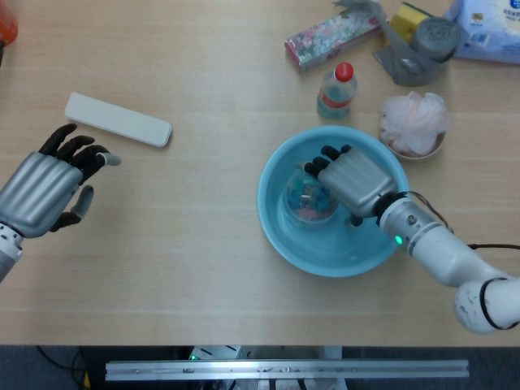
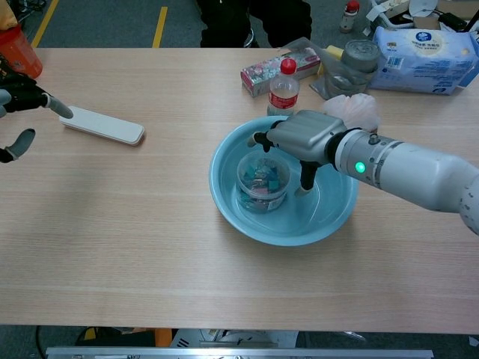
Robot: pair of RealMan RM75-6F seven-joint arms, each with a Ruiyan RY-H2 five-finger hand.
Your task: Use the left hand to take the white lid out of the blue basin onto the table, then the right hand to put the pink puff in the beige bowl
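Where blue basin (image 1: 280, 236): clear tub (image 1: 307, 196).

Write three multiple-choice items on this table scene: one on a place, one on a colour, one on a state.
1. Where is the white lid?
A. on the table near the left hand
B. in the blue basin
C. in the beige bowl

2. What colour is the bottle cap?
A. green
B. red
C. black

3. What is in the beige bowl?
A. nothing
B. the clear tub
C. the pink puff

Answers:
1 A: it lies flat on the wood beyond the left hand's fingers.
2 B: the cap shows red in both views.
3 C: the puff sits in the bowl, beyond the right hand.
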